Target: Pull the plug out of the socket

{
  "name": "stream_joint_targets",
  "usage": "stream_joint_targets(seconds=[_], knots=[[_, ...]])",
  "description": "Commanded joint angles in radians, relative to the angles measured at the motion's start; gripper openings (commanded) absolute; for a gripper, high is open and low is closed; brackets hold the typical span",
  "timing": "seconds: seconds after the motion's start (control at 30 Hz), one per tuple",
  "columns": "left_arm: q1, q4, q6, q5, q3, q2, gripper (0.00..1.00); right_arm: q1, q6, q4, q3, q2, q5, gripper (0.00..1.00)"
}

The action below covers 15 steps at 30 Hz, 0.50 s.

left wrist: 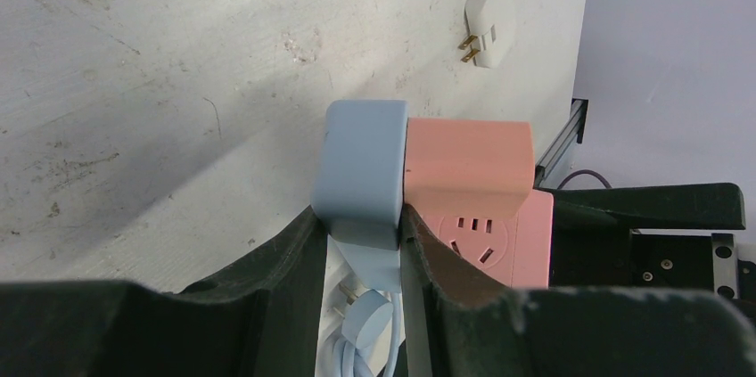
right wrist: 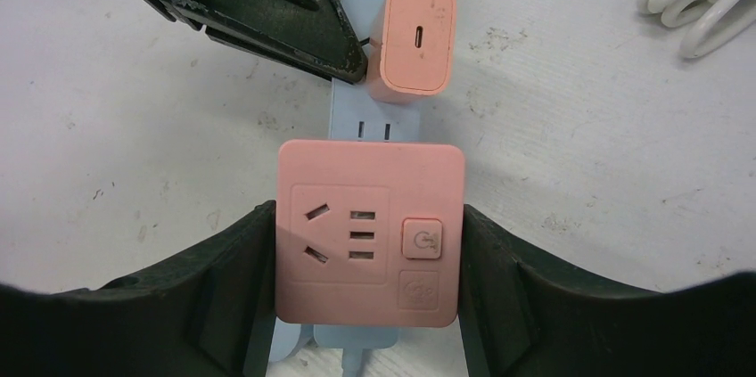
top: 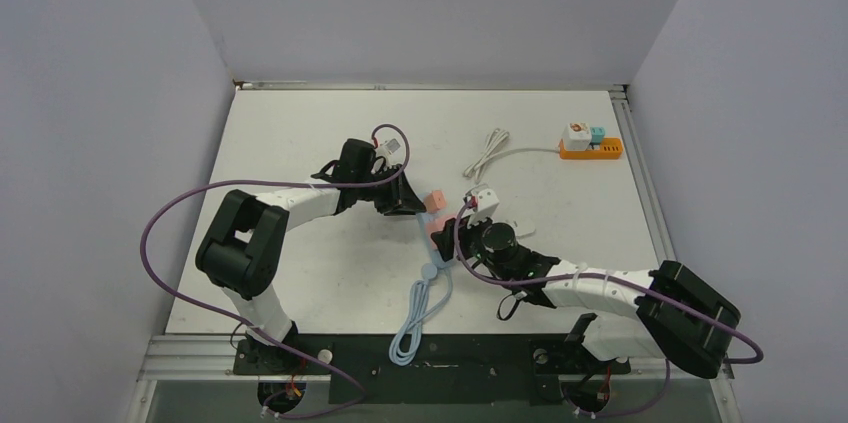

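Blue power strip [left wrist: 361,163] pinched by left gripper [left wrist: 361,221]; pink adapter [right wrist: 370,243] clamped by right gripper [right wrist: 367,227] (charger [right wrist: 416,38] at twelve o'clock); straight pull advised.

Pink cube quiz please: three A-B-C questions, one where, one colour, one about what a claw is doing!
1. Where is the orange power strip? A near left B far right C under an arm
2. Colour of the socket bar under the pink cube? A blue B green C black
3. The right gripper is: A wide open B holding cable C shut on the pink cube
B, top view shows it; A, blue shows beyond the cube; C, fingers press its sides.
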Motion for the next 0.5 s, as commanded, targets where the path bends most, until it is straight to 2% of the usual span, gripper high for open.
stream_joint_targets(seconds=[0.0,0.27,0.47], knots=[[-0.004,-0.028,0.057,-0.021,0.022,0.019,0.0,0.029,-0.053,0.047,0.049,-0.038,0.125,0.05],[-0.005,-0.03,0.057,-0.022,0.022,0.019,0.0,0.035,-0.05,0.056,0.035,-0.062,0.142,0.05],[-0.005,-0.029,0.059,-0.022,0.021,0.02,0.0,-0.004,-0.02,0.085,0.027,-0.062,0.029,0.05]])
